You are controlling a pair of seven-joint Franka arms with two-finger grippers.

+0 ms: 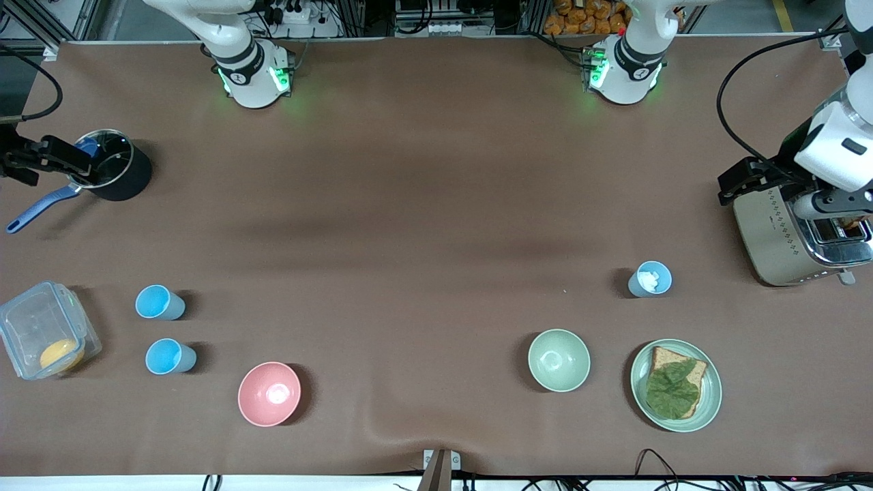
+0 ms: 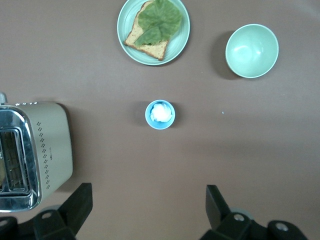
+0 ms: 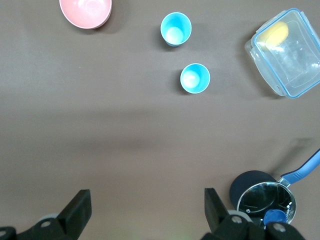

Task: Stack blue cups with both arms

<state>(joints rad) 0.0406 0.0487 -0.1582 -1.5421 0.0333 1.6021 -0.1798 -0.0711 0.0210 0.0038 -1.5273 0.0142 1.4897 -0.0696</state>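
Two bright sky blue cups stand upright near the right arm's end of the table, one (image 1: 159,302) (image 3: 195,78) a little farther from the front camera than the other (image 1: 169,356) (image 3: 175,29). A paler greyish blue cup (image 1: 650,279) (image 2: 160,114) with something white inside stands toward the left arm's end. My right gripper (image 1: 42,158) (image 3: 146,195) is open and empty, up in the air beside the black pot. My left gripper (image 1: 735,181) (image 2: 148,192) is open and empty, up over the toaster's edge. Both are well apart from the cups.
A black pot (image 1: 112,174) with a blue handle, a clear lidded container (image 1: 41,334), a pink bowl (image 1: 269,393), a pale green bowl (image 1: 558,360), a green plate (image 1: 709,402) with bread and a leaf, and a toaster (image 1: 784,239) stand on the brown table.
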